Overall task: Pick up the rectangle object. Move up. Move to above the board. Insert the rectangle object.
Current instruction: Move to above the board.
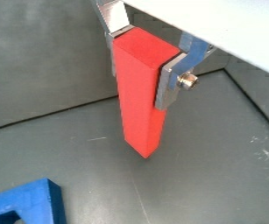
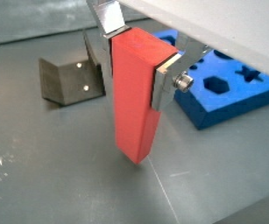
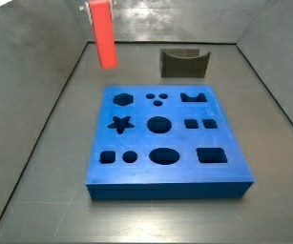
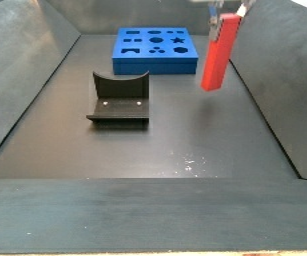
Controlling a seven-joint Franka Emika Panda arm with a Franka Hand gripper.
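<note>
with the gripper (image 2: 134, 45) clamped on the top of the red block (image 2: 136, 96), which hangs upright clear of the floor beside the blue board (image 3: 169, 133), carry it level over the board without tilting it.

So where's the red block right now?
The rectangle object hangs upright in the gripper, lifted off the grey floor, beside the board and not above it; in a side view the fixture stands nearby.

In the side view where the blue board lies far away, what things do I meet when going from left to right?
The fixture, then the board, then the rectangle object, held off the floor in the gripper at its top end.
</note>
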